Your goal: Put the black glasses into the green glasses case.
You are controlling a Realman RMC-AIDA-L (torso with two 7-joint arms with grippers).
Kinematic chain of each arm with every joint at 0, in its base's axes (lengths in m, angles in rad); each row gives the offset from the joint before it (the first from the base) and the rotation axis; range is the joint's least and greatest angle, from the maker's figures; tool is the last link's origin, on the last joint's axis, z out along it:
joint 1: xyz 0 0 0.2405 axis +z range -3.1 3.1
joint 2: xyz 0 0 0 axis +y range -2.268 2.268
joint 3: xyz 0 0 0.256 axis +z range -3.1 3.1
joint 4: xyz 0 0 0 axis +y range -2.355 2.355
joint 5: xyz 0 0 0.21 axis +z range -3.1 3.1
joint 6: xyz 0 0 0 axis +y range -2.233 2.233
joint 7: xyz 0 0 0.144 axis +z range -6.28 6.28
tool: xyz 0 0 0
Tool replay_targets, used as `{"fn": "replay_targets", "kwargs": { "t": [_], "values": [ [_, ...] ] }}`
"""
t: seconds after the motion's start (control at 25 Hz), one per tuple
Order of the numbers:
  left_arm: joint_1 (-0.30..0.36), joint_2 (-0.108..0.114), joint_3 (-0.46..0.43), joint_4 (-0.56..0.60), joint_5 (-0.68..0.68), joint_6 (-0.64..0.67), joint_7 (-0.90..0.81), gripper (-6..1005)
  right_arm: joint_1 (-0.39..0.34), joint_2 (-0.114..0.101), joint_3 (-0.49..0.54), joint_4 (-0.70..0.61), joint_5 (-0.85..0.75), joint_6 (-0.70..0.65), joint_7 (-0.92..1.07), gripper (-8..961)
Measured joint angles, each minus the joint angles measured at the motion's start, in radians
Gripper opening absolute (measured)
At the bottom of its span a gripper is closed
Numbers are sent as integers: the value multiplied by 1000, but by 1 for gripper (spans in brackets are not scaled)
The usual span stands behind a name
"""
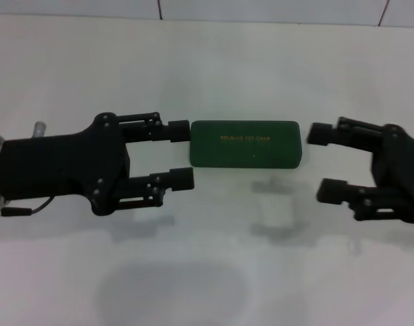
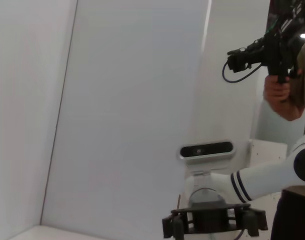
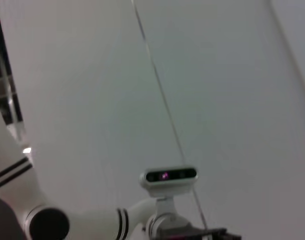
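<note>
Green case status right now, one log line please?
green case: shut, flat on table | glasses: not in view | left gripper: open, beside case | right gripper: open, opposite end

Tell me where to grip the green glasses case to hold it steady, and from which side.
Grip the green glasses case across its short ends, one hand from each side. It lies closed and flat, long axis running left to right, between the open left hand and the open right hand, so both ends are already faced. The lid's long edges probably should stay free for opening.
</note>
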Motion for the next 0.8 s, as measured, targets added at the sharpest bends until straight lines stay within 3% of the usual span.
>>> {"fn": "replay_targets", "kwargs": {
  "t": [0.16, 0.4, 0.8],
  "values": [
    [-8, 16, -4, -84, 8, 3, 95, 640, 35, 1, -54, -38, -39, 74, 40, 829],
    [-44, 44, -5, -236, 34, 0, 170, 638, 47, 7, -91, -34, -66, 123, 40, 829],
    [-37, 43, -5, -247, 51, -1, 194, 638, 37, 8, -89, -34, -58, 108, 41, 829]
  ]
}}
